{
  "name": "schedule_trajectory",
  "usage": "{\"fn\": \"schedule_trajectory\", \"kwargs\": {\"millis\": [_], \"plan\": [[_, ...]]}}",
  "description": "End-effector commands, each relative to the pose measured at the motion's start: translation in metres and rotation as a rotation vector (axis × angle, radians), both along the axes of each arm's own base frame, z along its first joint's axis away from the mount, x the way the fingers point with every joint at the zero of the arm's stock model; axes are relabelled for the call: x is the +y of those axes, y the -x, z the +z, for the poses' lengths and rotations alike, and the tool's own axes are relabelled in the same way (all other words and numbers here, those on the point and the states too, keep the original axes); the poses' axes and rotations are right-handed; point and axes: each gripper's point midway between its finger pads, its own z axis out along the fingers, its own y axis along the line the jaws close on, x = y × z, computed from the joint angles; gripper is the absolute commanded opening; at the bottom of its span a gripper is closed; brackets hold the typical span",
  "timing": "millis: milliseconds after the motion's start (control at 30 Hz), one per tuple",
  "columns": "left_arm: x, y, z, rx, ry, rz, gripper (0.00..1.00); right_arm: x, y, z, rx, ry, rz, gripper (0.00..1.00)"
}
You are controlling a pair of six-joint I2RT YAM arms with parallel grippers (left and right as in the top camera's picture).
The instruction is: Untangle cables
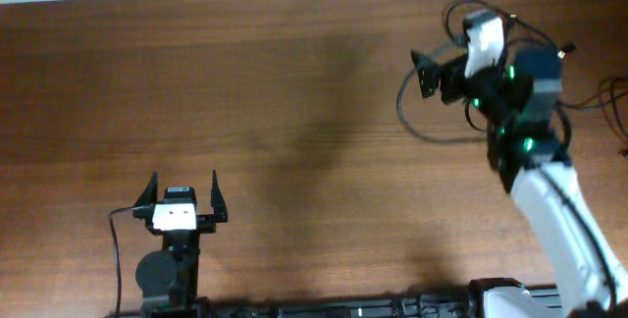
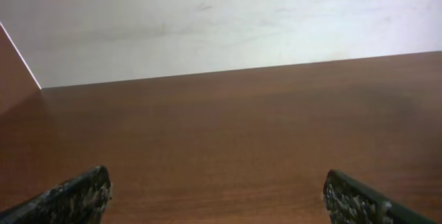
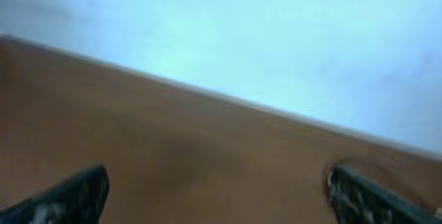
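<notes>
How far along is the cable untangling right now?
Nothing looks done yet. The left gripper and right gripper are both open and empty, so nothing is in hand. No cable lies on the table between them; a dark cable loop shows near the right gripper, possibly the arm's own wiring. All the untangling seems left.

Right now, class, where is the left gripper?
In the overhead view, the left gripper sits open by the near edge of the table, on the left, far from the right gripper at the far right.

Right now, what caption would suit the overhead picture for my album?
Wooden table, left end effector open near the front, right end effector open at the far right.
</notes>
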Motion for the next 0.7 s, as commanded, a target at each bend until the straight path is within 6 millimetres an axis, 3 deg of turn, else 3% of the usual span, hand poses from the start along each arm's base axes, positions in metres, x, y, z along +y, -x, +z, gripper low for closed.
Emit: {"fn": "schedule_trajectory", "kwargs": {"millis": [0, 100, 333, 467, 667], "plan": [[-0.001, 0.0, -0.001, 0.001, -0.017, -0.009, 0.99, 0.005, 0.034, -0.003, -0.1, -0.003, 0.012, 1.0], [-0.001, 0.0, -0.001, 0.001, -0.017, -0.009, 0.99, -0.002, 0.066, -0.02, -0.15, 0.003, -0.031, 1.0], [-0.001, 0.0, -0.001, 0.001, -0.017, -0.009, 0.99, -0.019, 0.114, -0.055, -0.199, 0.016, -0.137, 1.0], [-0.001, 0.0, -0.001, 0.001, -0.017, -0.009, 0.99, -0.02, 0.135, -0.077, -0.23, 0.015, -0.145, 1.0], [-0.001, 0.0, -0.001, 0.001, -0.017, -0.009, 0.99, -0.031, 0.152, -0.101, -0.134, 0.031, -0.214, 0.99]]}}
